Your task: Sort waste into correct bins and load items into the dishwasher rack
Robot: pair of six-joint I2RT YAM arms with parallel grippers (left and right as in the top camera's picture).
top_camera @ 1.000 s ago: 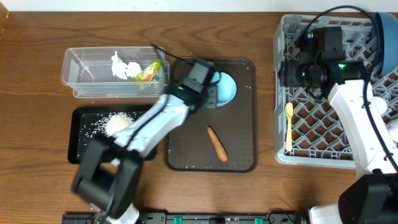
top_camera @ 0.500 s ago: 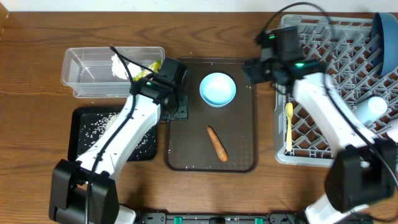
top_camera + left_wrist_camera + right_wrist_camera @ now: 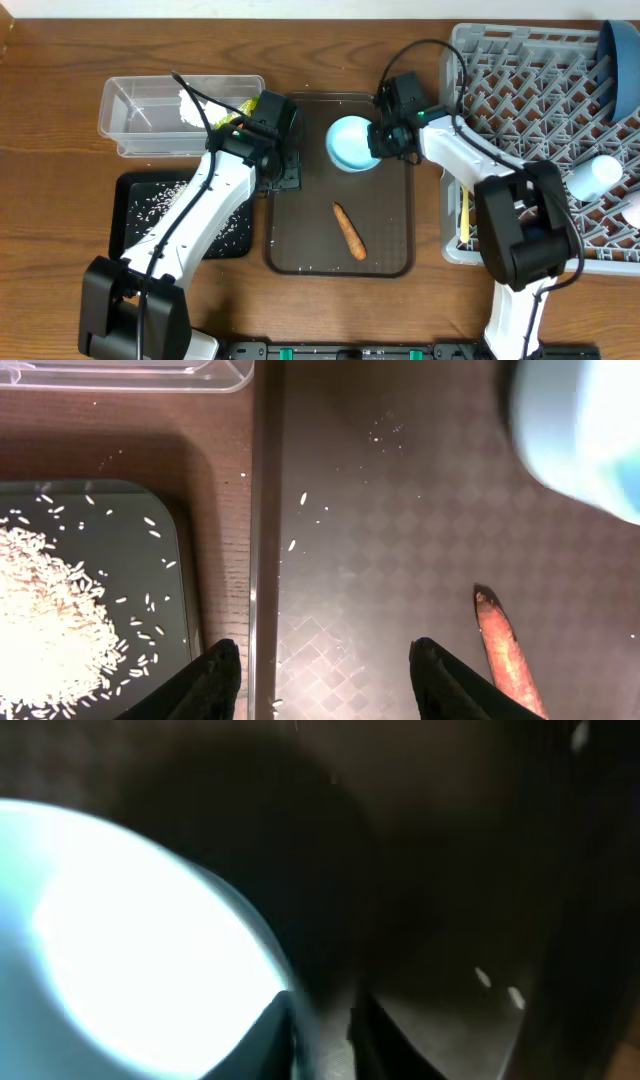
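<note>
wooden table (image 3: 60, 200): right gripper (image 3: 378, 140), swung over from the rack (image 3: 530, 120), is seen at the bowl (image 3: 350, 145) at the far end of the brown tray (image 3: 385, 240), grip unclear; left gripper (image 3: 325, 660), open, pulled back leftward; loading judged next.

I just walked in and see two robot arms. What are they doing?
Tidying up. The right gripper is at the rim of the white bowl with a light blue outside, on the dark brown serving tray. The left gripper hovers open and empty over that tray's left edge. A thin orange carrot-like piece lies on the tray. White rice is in the shallow black tray, a crumpled white tissue in the clear plastic tub, a large dark blue bowl in the grey pegged rack.
</note>
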